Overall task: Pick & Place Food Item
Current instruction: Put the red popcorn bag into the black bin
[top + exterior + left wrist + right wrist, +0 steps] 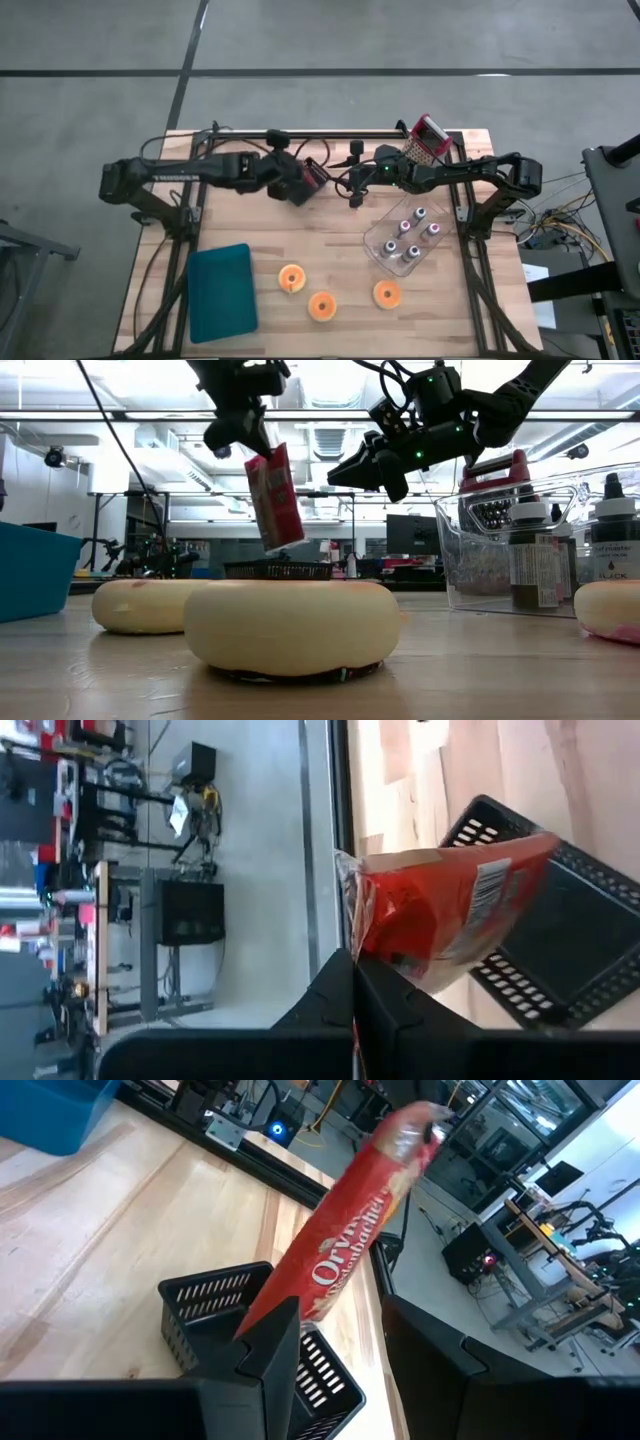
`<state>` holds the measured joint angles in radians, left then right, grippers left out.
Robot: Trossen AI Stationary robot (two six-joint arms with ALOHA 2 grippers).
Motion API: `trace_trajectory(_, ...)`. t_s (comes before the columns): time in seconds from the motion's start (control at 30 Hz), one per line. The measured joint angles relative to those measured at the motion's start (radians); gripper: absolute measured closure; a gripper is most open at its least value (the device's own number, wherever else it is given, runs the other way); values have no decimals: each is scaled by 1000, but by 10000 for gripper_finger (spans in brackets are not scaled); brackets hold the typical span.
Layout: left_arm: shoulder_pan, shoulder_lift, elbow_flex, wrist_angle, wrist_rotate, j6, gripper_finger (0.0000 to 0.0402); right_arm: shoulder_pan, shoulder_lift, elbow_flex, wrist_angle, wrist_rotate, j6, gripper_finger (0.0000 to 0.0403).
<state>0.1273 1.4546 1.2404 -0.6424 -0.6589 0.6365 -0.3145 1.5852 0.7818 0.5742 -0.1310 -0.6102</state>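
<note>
Here the red packet (345, 1250) carries white lettering that begins "Orv", the rest too blurred to read, and a white barcode patch shows on its side in the left wrist view. In the low view a bottle in the clear bin (405, 240) bears a label with the word "BLACK". The packet is a flat, glossy red pouch with a crimped, paler end; it hangs tilted in the air just above the black mesh basket (560, 935), at about 12 o'clock on the table (300, 330), near its far edge. The left gripper (303, 186) has its fingers clamped on the pouch's end. The right gripper (357, 184) hangs just beside, at about 1 o'clock, fingers partly open and holding nothing. Three orange rings (322, 305) lie toward 6 o'clock, with bare wood between them and the basket. A teal tray (220, 291) sits at 8 o'clock, close to the near edge.
</note>
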Motion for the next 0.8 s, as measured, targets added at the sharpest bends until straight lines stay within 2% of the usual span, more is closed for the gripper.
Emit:
trace_trajectory(0.6,111,0,-1,93,160,206,401,0,0,0,0,0,0,264)
trace_trajectory(0.8,128,3,-1,104,198,209,401,0,0,0,0,0,0,264)
